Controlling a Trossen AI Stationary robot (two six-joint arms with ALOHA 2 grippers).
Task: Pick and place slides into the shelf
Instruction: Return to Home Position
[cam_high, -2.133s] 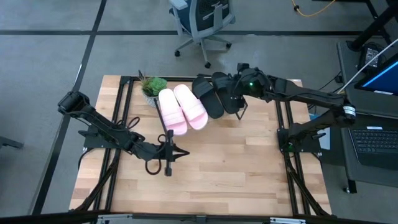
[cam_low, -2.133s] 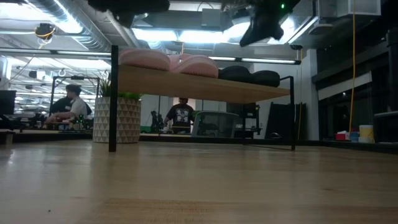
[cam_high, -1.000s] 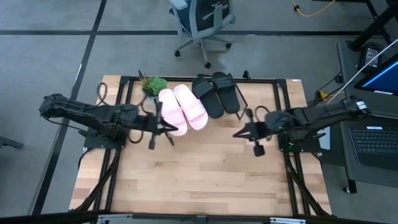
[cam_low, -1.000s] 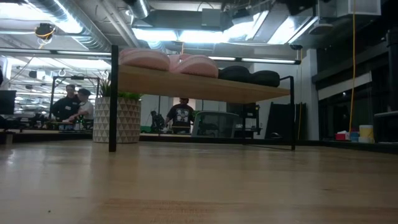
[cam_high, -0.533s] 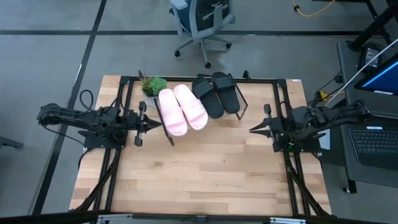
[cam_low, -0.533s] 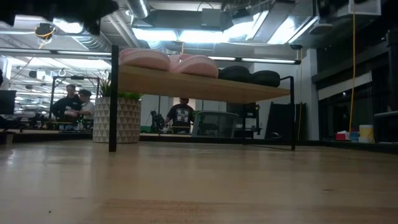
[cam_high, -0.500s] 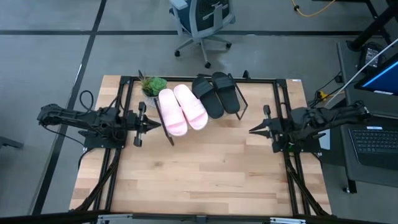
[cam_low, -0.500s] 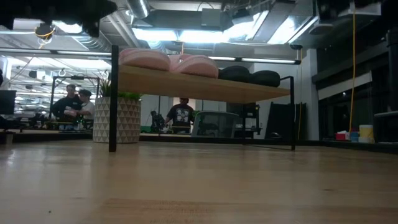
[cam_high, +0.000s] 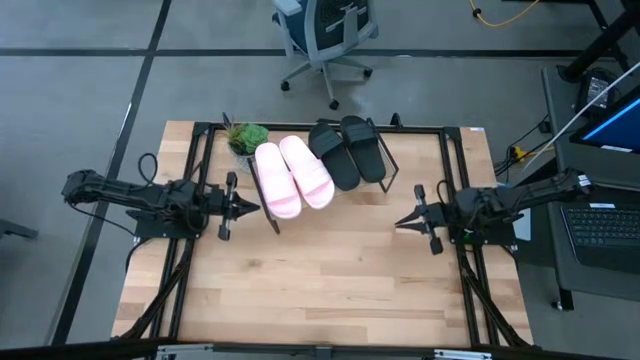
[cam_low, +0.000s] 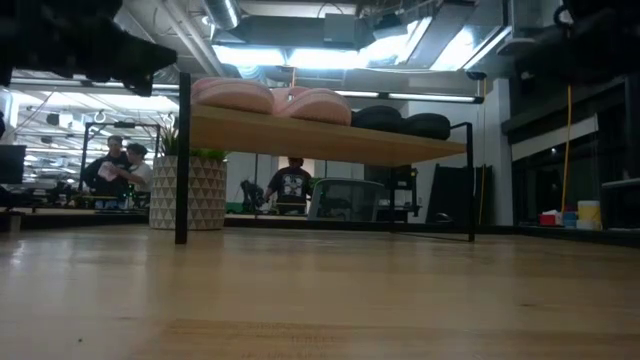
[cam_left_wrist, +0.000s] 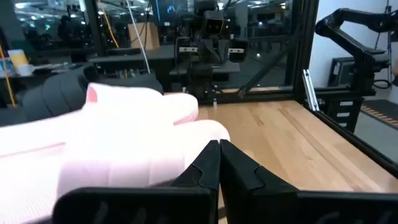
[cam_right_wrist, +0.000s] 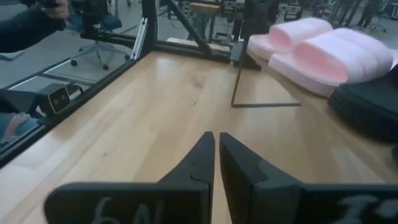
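Wooden shelf (cam_low: 300, 136) carries all four, pink slides (cam_high: 293, 175) beside black slides (cam_high: 348, 150). I judge them light, soft and bendy, best pinched across the wide strap. My left end effector (cam_high: 245, 206) and right end effector (cam_high: 405, 220) hang over the desk's (cam_high: 330, 285) sides, both closed on nothing.

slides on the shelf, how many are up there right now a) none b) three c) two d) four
d: two pale pink slides and two black slides lie side by side on the shelf.
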